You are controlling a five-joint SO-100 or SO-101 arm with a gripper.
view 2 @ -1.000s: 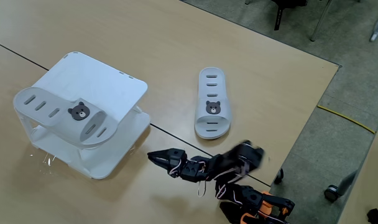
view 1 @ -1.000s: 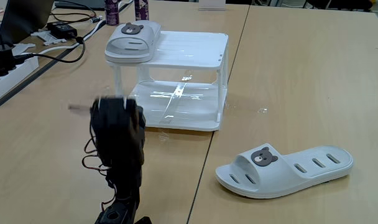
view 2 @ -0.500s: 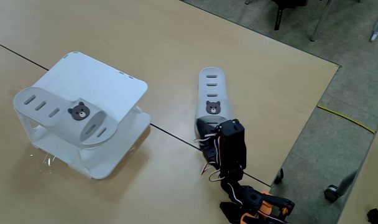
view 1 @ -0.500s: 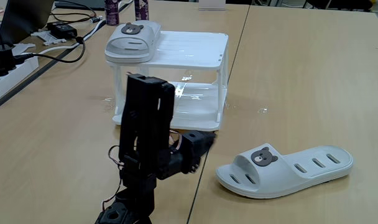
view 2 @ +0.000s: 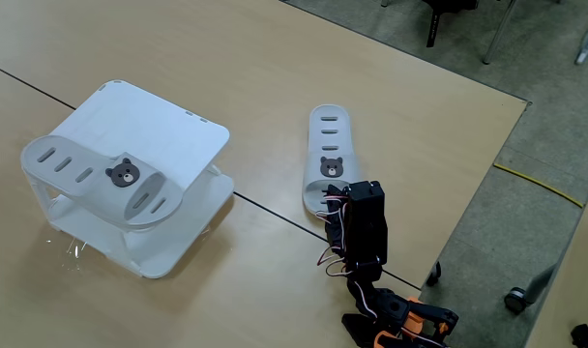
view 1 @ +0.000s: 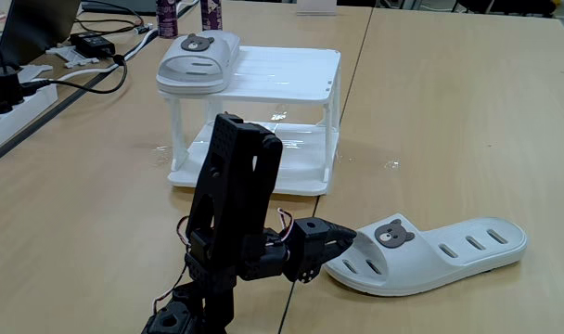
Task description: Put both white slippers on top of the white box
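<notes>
One white slipper [view 1: 198,60] is seen lying on the white box [view 1: 291,74], over the top's left corner in a fixed view, with the toe end overhanging the box's edge; in the other fixed view the same slipper [view 2: 96,179] is laid along the near left edge of the smooth top [view 2: 144,121], bear badge upward. The second white slipper [view 1: 430,252] is left on the tabletop [view 1: 449,121], well apart from the box and toward the table's right edge, with the sole down and the badge showing.

The black arm [view 1: 240,199] is bent low over the table, and its gripper [view 1: 345,238] is brought up against the toe end of the second slipper, at the strap opening. In the other fixed view the arm [view 2: 364,227] is seen from above, covering the near end of that slipper [view 2: 329,150], and the fingers are hidden beneath it. The jaws are shut, and the slipper is not held.

Cables and a power strip [view 1: 13,97] are seen at the table's far left corner, with bottles [view 1: 168,16] along the far edge behind the box.
</notes>
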